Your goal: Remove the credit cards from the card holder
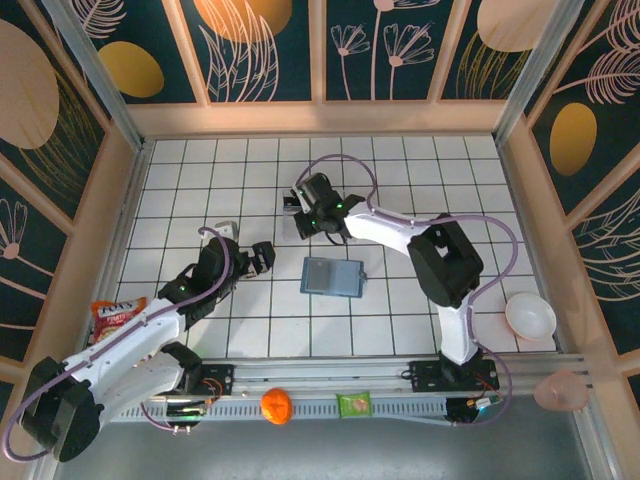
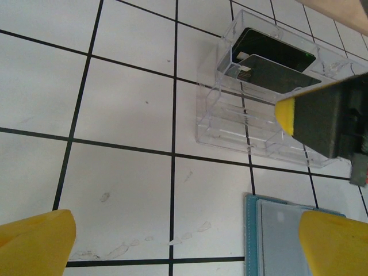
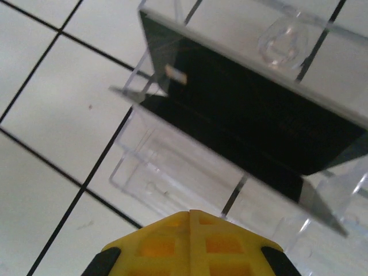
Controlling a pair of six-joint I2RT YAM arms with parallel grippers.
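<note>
The teal folder lies open and flat on the tiled floor, its greyish inner panel up; its corner (image 2: 282,236) shows at the bottom right of the left wrist view. Two black credit cards (image 2: 270,60) lie inside a clear plastic tray (image 2: 230,121) beyond it, and the cards (image 3: 259,121) also sit close under the right wrist camera. My right gripper (image 1: 305,222) hovers over that tray, and its yellow tips (image 3: 190,230) are pressed together with nothing between them. My left gripper (image 2: 184,247) stands open just left of the folder, above bare tile.
A snack packet (image 1: 115,315) lies at the left wall and a white bowl (image 1: 530,317) at the right. An orange (image 1: 277,405) and a green packet (image 1: 353,404) sit on the front rail. Wooden walls enclose the tiled floor.
</note>
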